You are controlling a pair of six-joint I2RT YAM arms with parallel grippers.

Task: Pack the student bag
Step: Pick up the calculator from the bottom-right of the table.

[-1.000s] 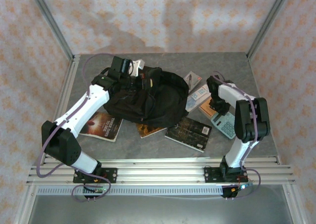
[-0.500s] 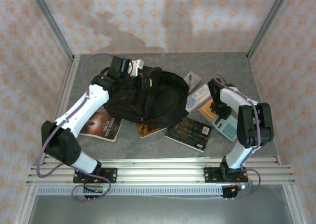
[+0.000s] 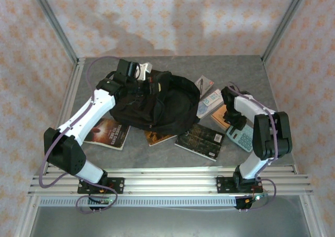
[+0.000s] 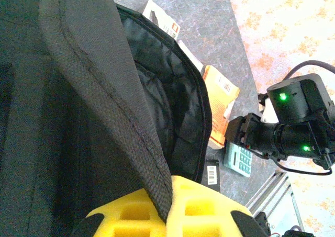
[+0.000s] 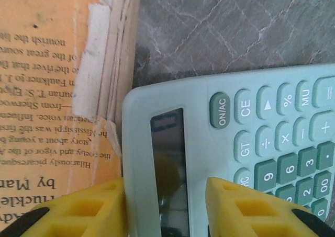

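My left claw (image 4: 166,208) pinches the rim of the bag (image 3: 162,103), which lies mid-way on the surface (image 3: 241,69). My right claw (image 5: 165,205), half open and empty, straddles a corner of the calculator (image 5: 235,137); closing here could catch the orange book (image 5: 47,90) too.

- The left arm (image 3: 86,114) rises from its base at the near edge, folds at a dark elbow on the left side, and stretches its white forearm toward the far middle.
- The left gripper (image 4: 170,208) is clamped tight, its yellow fingers (image 4: 131,216) pinching a fabric edge of the student bag (image 4: 78,116).
- The right arm (image 3: 264,132) is bent sharply above its base, with the elbow high, the forearm angled left and away, and the wrist tipped downward.
- The right gripper (image 5: 165,205) points straight down, its two yellow pads (image 5: 78,211) parted.
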